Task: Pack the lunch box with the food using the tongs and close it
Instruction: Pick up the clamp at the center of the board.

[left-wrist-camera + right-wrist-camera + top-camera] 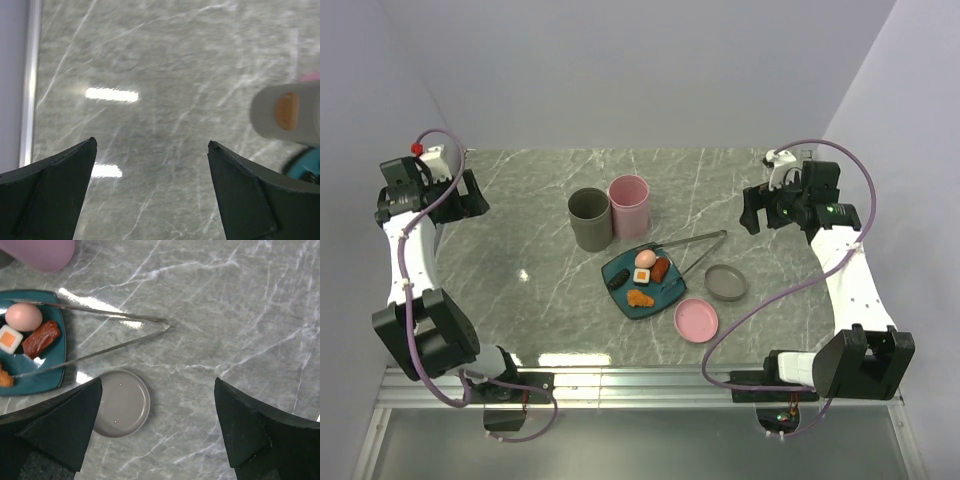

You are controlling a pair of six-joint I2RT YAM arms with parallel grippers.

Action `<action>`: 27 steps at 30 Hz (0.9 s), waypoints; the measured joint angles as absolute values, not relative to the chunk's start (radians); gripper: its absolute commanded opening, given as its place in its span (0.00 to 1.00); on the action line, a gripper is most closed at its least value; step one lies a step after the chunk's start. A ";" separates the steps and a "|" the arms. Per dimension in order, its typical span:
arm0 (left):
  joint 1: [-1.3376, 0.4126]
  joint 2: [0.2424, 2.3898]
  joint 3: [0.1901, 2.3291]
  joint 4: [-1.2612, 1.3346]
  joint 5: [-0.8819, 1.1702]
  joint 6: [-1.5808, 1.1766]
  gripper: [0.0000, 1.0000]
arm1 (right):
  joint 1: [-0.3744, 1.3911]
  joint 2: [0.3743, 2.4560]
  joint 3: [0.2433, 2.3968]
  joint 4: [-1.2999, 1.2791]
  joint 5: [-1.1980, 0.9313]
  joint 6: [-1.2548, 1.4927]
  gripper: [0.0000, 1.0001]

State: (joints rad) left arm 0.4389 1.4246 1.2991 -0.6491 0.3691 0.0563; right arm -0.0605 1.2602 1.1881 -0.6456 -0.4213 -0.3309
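Note:
The food lies on a teal plate (665, 293): a pink egg (645, 259), a sausage (661, 269), a white-and-orange block (642, 275), a dark piece (616, 279) and a nugget (640, 297). The silver tongs (695, 238) rest with their tips on the plate and their joined end to the right. Two round lunch box tubs, grey (589, 218) and pink (629, 205), stand behind the plate. My left gripper (475, 195) is open at the far left, my right gripper (748, 212) open at the right. The right wrist view shows the tongs (115, 315), egg (23, 316) and sausage (41, 338).
A grey lid (726, 282) and a pink lid (696, 320) lie right of the plate and in front of it. The grey lid (122, 402) sits by my right gripper's (157, 385) left finger. A blurred pale cylinder (285, 111) shows right of my left gripper (151, 145).

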 measured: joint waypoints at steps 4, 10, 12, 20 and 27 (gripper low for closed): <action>0.424 1.382 1.323 -0.656 0.495 0.112 0.99 | -0.046 1.279 1.229 -0.692 -0.459 -0.420 1.00; 0.282 1.251 1.320 -0.659 0.611 0.197 0.99 | -0.015 1.401 1.380 -0.825 -0.513 -0.675 1.00; 0.236 1.199 1.295 -0.640 0.633 0.207 0.99 | -0.010 1.451 1.431 -0.870 -0.524 -0.760 1.00; 0.215 1.110 1.228 -0.611 0.752 0.183 0.99 | -0.004 1.601 1.530 -0.967 -0.550 -1.122 1.00; 0.215 1.166 1.230 -0.635 0.800 0.163 0.99 | 0.069 1.732 1.581 -1.013 -0.551 -1.375 1.00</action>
